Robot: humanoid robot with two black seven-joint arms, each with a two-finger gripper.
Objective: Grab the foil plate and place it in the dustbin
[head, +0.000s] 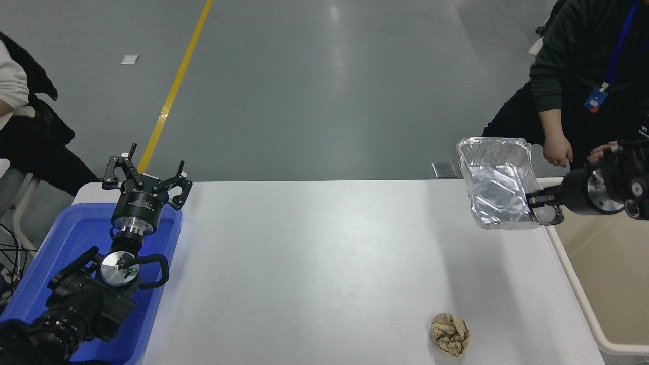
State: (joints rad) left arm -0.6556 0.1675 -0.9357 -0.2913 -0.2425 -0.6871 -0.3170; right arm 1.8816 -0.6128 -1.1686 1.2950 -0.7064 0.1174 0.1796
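At the frame's right, the right gripper pinched the foil plate by its rim; it looked light, flimsy, easily dented. The left gripper's fingers were spread.

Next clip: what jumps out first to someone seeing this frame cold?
The shiny foil plate, held off the table at its near right corner by the right gripper, just left of the beige dustbin. Then the left gripper, open above the blue tub, and a crumpled paper ball near the front edge.
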